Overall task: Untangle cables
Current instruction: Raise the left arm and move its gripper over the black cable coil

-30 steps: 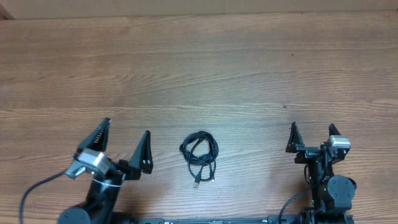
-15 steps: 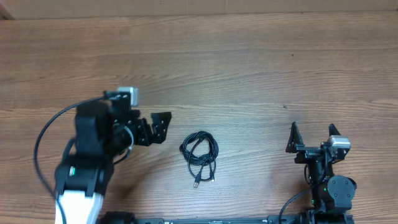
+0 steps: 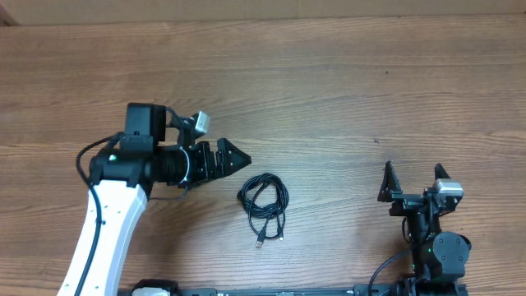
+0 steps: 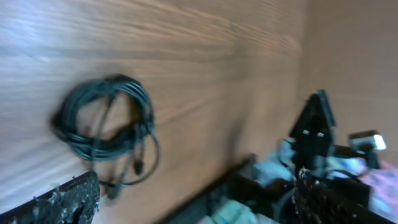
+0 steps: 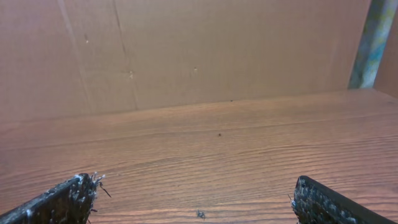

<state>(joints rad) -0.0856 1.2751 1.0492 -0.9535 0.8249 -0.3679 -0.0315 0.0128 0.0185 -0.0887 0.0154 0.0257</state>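
Observation:
The cables are a small coiled bundle of thin black cords near the table's front middle, with plug ends pointing toward the front edge. They also show, blurred, in the left wrist view. My left gripper is open and empty; it hovers just left of and behind the bundle, pointing right, and also shows in the left wrist view. My right gripper is open and empty, parked at the front right, far from the cables, and the right wrist view shows only bare wood between its fingers.
The wooden table spreads behind and to both sides of the bundle. A brown wall rises at the table's far edge. The right arm's base stands at the front right, and its arm shows in the left wrist view.
My left arm has come down from its spot at the front left and swung right, its gripper now turned toward the cable bundle. The right arm and the cables have not moved.

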